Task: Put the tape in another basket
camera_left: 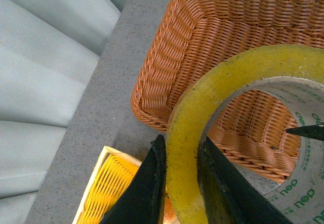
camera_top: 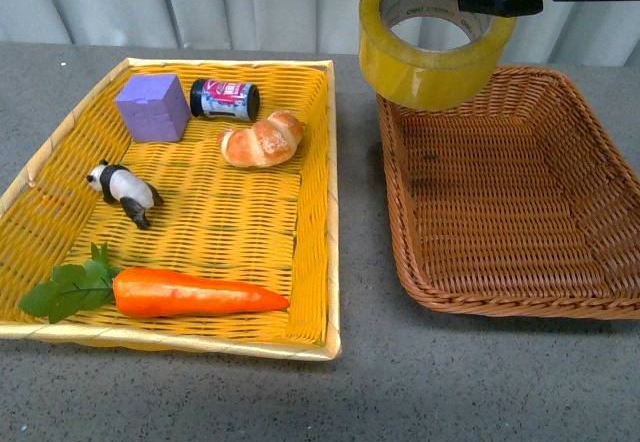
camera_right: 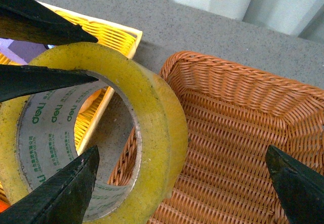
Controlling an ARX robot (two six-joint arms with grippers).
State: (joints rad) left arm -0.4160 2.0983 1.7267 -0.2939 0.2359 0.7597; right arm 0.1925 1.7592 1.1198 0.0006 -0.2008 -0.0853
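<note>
Bright yellow woven rectangular tray lying on grey speckled tabletop, pale pleated curtain hanging behind

Inside tray:
- purple cube sitting at far end
- small dark can with red-blue label lying sideways just beside cube
- golden croissant resting near can
- black-and-white panda figurine standing toward left side
- orange carrot with green leaves lying along near edge
</note>
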